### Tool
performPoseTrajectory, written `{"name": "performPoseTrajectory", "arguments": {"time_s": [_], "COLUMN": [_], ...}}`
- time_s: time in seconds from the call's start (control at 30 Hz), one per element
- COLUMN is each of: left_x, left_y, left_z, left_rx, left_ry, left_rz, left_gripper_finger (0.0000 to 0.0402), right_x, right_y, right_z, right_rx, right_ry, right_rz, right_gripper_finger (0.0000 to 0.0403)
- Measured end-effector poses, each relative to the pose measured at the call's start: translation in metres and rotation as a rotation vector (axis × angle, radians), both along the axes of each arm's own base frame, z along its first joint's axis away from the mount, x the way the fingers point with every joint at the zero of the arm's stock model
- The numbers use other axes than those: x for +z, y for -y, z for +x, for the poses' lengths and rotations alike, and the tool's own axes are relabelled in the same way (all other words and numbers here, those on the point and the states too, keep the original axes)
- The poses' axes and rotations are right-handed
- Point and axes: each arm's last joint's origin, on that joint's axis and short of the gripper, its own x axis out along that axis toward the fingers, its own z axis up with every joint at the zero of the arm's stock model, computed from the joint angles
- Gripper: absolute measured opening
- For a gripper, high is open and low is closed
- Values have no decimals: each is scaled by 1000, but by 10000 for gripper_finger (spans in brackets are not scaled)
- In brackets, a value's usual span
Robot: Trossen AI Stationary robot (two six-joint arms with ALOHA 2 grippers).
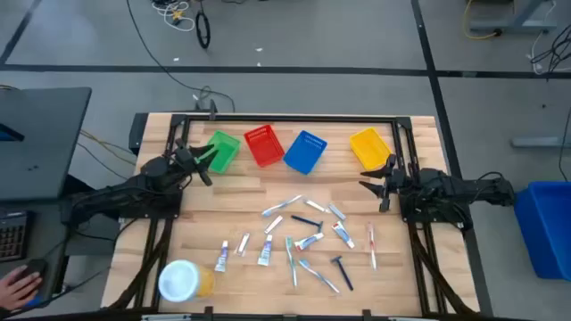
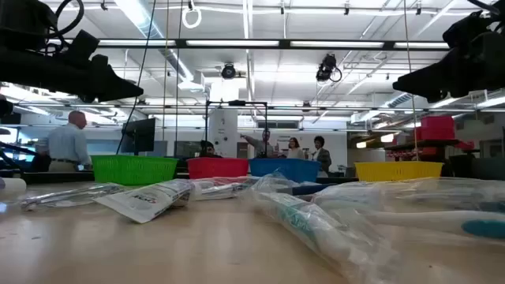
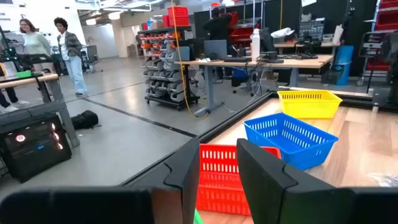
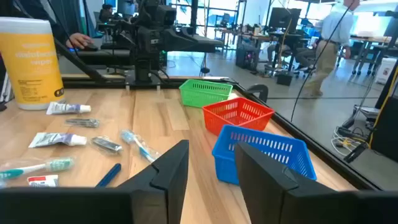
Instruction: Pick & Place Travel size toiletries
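Closest to the lens in the low view, a wrapped toothbrush (image 2: 308, 221) lies across the lower right of the frame on the wooden table (image 1: 241, 201).

From above, a yellow jar with a white lid (image 1: 183, 281) stands at the lower left. Above it the left gripper (image 1: 205, 167) hovers at the left of centre, just beside the green basket (image 1: 223, 150), fingers parted and grasping nothing. The red basket (image 1: 263, 145) and the blue basket (image 1: 305, 151) follow along the upper middle.

The travel toiletries (image 1: 303, 236), tubes, toothbrushes and razors, lie scattered over the lower middle, all loose on the wood.

The yellow basket (image 1: 368, 146) sits upper right of centre. Just below it the right gripper (image 1: 376, 180) hangs with fingers spread, empty.
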Motion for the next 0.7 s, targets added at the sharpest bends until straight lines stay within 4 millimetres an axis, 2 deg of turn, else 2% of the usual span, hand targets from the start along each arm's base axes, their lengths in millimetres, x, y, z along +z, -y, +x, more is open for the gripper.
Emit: {"name": "performPoseTrajectory", "arguments": {"time_s": [0.43,0.7], "left_x": [0,3], "left_y": [0,0], "left_z": [0,0], "left_rx": [0,-4], "left_ry": [22,106], "left_rz": [-19,-74], "left_gripper_finger": [114,114], "right_x": [0,0], "right_y": [0,0], "right_z": [0,0], "right_rx": [2,-1], "right_ry": [2,8], "right_rz": [7,26], "right_gripper_finger": [140,140]}}
